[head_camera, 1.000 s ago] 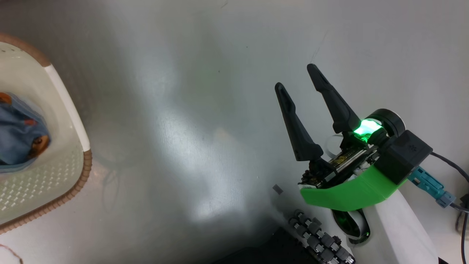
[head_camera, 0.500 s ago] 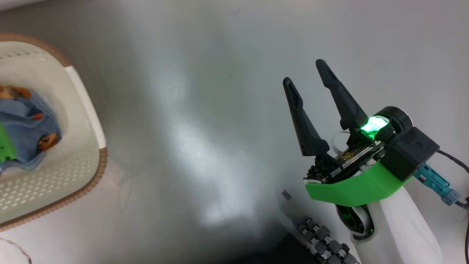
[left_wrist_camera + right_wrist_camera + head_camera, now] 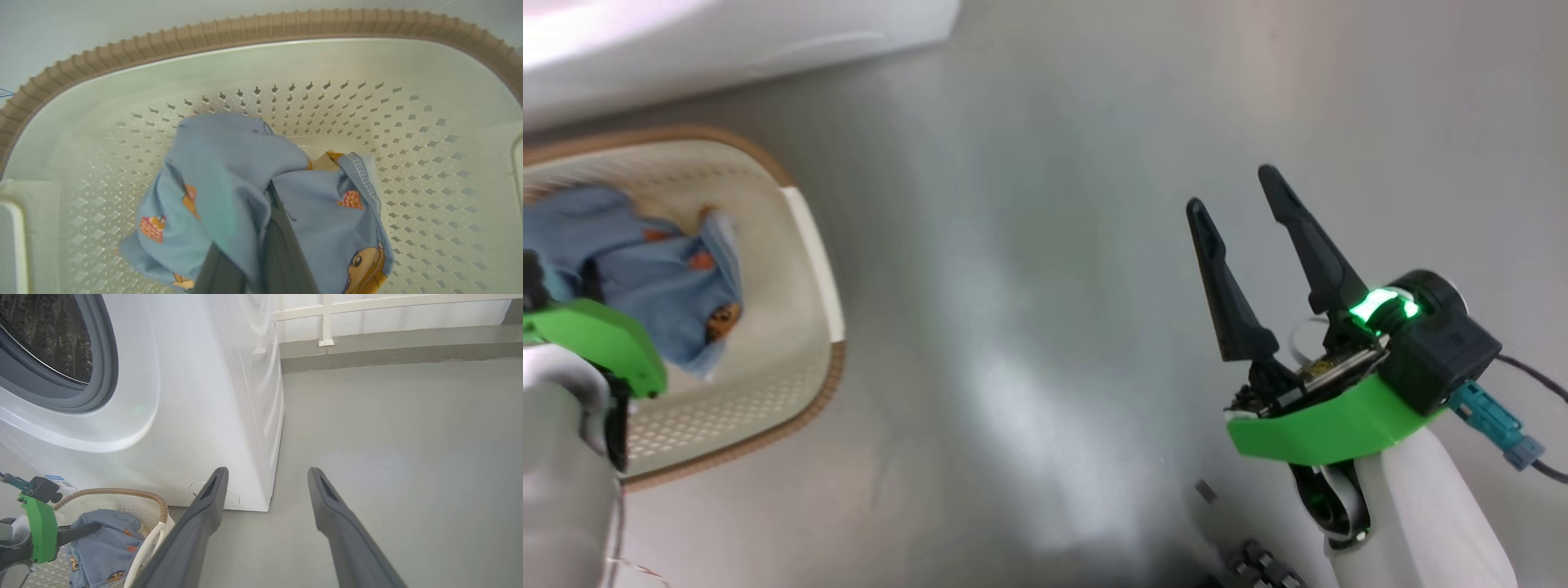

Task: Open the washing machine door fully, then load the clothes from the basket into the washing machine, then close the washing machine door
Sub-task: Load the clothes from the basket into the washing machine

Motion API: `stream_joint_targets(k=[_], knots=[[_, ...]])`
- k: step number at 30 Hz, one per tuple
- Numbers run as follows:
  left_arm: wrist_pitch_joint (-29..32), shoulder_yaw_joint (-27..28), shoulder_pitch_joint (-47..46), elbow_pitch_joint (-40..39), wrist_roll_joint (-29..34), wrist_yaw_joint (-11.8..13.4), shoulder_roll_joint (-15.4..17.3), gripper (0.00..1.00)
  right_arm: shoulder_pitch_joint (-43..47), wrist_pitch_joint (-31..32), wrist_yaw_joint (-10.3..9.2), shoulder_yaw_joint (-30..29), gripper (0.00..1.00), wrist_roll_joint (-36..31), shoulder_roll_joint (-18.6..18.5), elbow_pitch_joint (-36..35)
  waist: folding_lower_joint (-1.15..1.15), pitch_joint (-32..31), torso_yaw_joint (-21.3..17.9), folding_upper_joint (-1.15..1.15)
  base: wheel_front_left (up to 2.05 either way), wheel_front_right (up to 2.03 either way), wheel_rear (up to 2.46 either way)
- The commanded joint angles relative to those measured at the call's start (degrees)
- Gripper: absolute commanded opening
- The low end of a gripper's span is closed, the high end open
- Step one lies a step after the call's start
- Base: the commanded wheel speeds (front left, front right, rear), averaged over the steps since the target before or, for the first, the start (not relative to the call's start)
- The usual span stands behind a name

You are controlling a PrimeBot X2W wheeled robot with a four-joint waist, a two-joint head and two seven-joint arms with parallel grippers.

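The cream basket (image 3: pixel 810 245) with its brown rim (image 3: pixel 261 28) stands on the floor before the white washing machine (image 3: pixel 184 396). Light blue clothes (image 3: pixel 229 163) with orange figures lie bunched inside it. My left gripper (image 3: pixel 269 192) reaches down into the basket, shut on a fold of the blue fabric (image 3: pixel 662 269); its dark fingers (image 3: pixel 81 530) also show from the right wrist. My right gripper (image 3: pixel 1230 188) hangs open over bare floor, well right of the basket, holding nothing (image 3: pixel 267 470). The drum opening with its grey gasket (image 3: pixel 102 363) stands uncovered. The washing machine door is out of view.
The machine's lower front carries a round filter cap (image 3: pixel 233 496) and a blue sticker (image 3: pixel 61 482), close behind the basket. Grey floor (image 3: pixel 388 457) stretches to the right up to a low wall ledge (image 3: pixel 400 347). My own wheeled base (image 3: pixel 1258 567) sits at the bottom.
The head camera has swung, bringing the basket, the machine's base and my left arm further into view. The left gripper has shut on the blue fabric. The right gripper stays open.
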Motion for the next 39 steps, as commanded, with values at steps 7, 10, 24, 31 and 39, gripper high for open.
stream_joint_targets(k=[7, 10, 24, 31, 39], knots=[[-1.5, 4.5, 8.8, -12.3, 1.5, 4.1, 1.9, 0.0, 5.5, -0.3, 0.09, -0.2, 1.0, -2.3, 0.1, 0.7, 0.0, -10.6, 7.0, 0.0, 0.0, 0.0, 0.0], [-1.5, 7.0, 13.3, -19.5, 3.5, 6.1, 2.1, 0.0, 6.4, -0.3, 0.09, -0.4, 1.0, -2.7, 0.1, 1.5, 0.0, -13.2, 8.1, 0.0, 0.0, 0.0, 0.0], [-1.5, 18.4, 34.0, -46.6, 11.5, 9.2, -2.2, 0.0, 11.9, 0.2, 0.09, -1.9, 1.0, -4.0, 0.1, 5.0, 0.0, -26.5, 11.8, 0.0, 0.0, 0.0, 0.0], [-1.5, 20.2, 41.2, -54.2, 13.7, 9.3, -3.3, 0.0, 15.3, 0.8, 0.09, -2.9, 1.0, -4.5, 0.1, 5.4, 0.0, -32.2, 12.9, 0.0, 0.0, 0.0, 0.0], [-1.5, 20.0, 49.3, -61.7, 15.3, 10.0, -2.8, 0.0, 19.4, 2.6, 0.09, -3.8, 1.0, -5.0, 0.1, 4.6, 0.0, -38.7, 13.1, 0.0, 0.0, 0.0, 0.0]])
